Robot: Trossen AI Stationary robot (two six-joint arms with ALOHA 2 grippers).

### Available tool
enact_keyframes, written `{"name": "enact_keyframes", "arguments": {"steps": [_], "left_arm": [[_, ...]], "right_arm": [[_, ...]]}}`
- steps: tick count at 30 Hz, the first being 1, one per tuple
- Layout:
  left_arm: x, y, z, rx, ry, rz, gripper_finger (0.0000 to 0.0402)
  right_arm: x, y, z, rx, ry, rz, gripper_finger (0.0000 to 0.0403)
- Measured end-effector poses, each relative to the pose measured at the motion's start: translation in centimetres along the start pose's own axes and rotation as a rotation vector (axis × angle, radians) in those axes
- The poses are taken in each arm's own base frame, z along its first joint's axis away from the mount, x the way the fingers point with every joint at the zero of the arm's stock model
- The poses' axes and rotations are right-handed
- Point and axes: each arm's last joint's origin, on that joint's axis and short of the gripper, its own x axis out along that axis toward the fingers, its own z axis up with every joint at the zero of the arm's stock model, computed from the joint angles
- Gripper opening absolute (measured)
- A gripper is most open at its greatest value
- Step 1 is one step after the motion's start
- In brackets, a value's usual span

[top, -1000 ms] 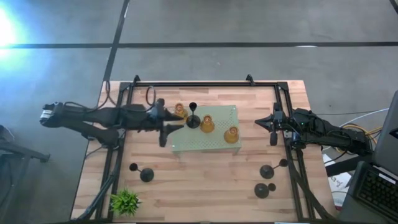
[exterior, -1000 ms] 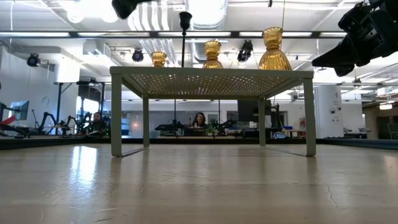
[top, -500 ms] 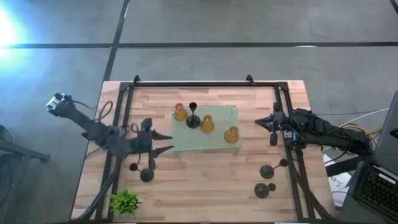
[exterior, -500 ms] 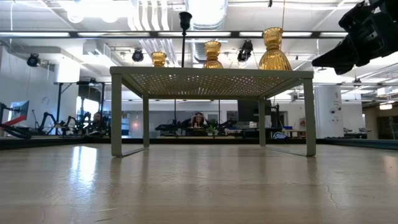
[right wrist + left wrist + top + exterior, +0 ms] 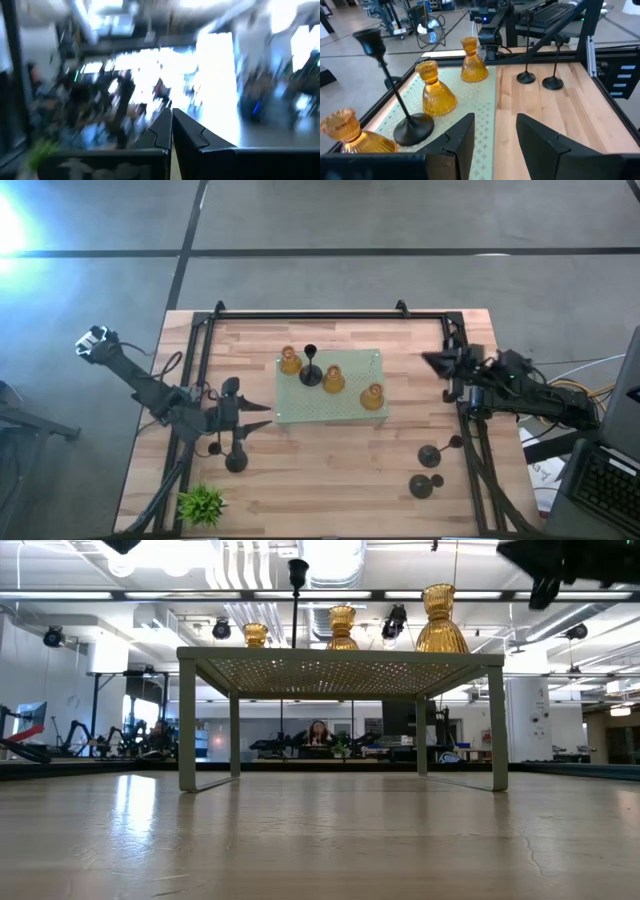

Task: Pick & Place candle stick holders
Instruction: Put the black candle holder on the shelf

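On the wooden bench (image 5: 330,465) stands a pale green mat (image 5: 345,412), raised on legs in the low view. It carries three amber holders (image 5: 333,379) and one black holder (image 5: 311,374); the black one stands between the first two amber ones.

The left gripper (image 5: 250,417) hangs over the bench just off the mat's left edge, its fingers (image 5: 462,140) part open with nothing between them. In the left wrist view the black holder's round base lies just ahead and to one side of the fingers, apart from them, and two amber holders stand farther along the mat. A loose black holder (image 5: 235,461) lies on the bench close below this gripper in the high view, not touching it as far as can be made out.

The right gripper (image 5: 436,363) is up near the bench's right rail, fingers pressed together and empty. Two more black holders (image 5: 429,455) sit at the bench's right front, well apart from it.

A small plant (image 5: 201,504) stands at the left front corner.
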Motion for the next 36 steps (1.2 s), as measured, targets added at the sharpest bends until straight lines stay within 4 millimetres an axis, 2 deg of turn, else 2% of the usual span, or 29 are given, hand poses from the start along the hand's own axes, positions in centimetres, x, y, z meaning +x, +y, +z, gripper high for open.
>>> {"name": "enact_keyframes", "arguments": {"steps": [4,8,11,16,19,23,28,32,36], "left_arm": [[-0.1,0.5,-1.9,-0.02,-0.014,-0.004,0.0149],[-0.7,1.4,-3.7,-0.069,-0.063,-0.013,0.0149],[-1.2,2.1,-4.9,-0.099,-0.1,-0.021,0.0149],[-1.9,3.1,-6.3,-0.12,-0.13,-0.025,0.0149],[-2.2,3.5,-6.5,-0.148,-0.158,-0.03,0.0149],[-2.4,3.7,-6.7,-0.162,-0.171,-0.033,0.0149],[-2.4,3.7,-6.7,-0.162,-0.171,-0.033,0.0149],[-2.4,3.7,-6.7,-0.162,-0.171,-0.043,0.0149],[-2.4,3.5,-6.6,-0.163,-0.171,-0.092,0.0149]], "right_arm": [[0.0,0.1,1.8,-0.047,-0.194,-0.036,0.0009],[0.2,0.3,2.2,-0.084,-0.233,0.01,0.0008],[0.5,0.6,2.2,-0.121,-0.213,0.11,0.0008],[1.8,2.0,5.7,-0.135,-0.201,0.39,0.0008],[3.7,2.5,7.7,-0.115,-0.06,0.432,0.0008],[6.5,2.9,9.3,-0.12,0.26,0.352,0.0008],[9.5,5.1,11.2,-0.136,0.528,0.323,0.0008],[10.5,7.8,12.0,-0.205,0.733,0.223,0.0008],[9.9,11.1,12.7,-0.236,0.859,0.161,0.0008]]}}
